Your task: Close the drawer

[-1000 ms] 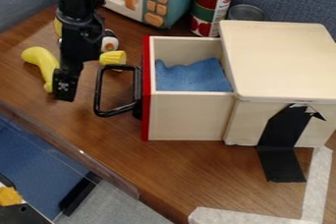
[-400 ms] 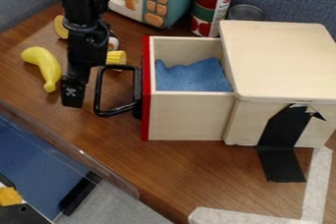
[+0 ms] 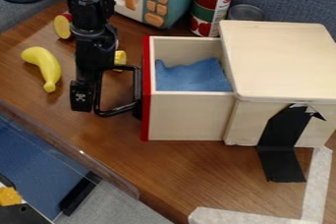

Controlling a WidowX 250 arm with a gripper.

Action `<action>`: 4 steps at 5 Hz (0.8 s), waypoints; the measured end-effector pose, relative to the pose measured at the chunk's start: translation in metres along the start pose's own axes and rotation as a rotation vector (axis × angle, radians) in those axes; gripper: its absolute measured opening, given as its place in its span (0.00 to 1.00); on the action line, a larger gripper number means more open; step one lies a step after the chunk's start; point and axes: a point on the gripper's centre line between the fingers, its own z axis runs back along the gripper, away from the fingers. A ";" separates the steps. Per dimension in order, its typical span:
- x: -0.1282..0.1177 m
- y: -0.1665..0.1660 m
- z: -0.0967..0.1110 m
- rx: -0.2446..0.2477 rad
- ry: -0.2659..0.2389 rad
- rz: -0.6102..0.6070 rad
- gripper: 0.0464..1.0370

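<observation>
Gripper (image 3: 81,97): at handle (image 3: 119,110), outer side, presumably to push inward | Grip: indeterminable from where I stand | Drawer (image 3: 187,116): extended from box (image 3: 282,63); closure pending.

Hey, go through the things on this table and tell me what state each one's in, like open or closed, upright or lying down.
Drawer, open
Drawer handle, attached, sticking out
Blue cloth, rumpled, inside the drawer
Banana, lying down, unpeeled
Tall can, upright
Toy microwave, upright; door state unclear
Black tape, stuck down
End effector, pointing down by the handle; contact unclear
</observation>
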 end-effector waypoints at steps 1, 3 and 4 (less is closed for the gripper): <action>0.011 0.002 0.000 0.027 -0.015 0.002 0.96; 0.035 0.001 -0.008 0.058 -0.032 0.003 0.96; 0.046 0.000 -0.009 0.071 -0.050 0.004 0.96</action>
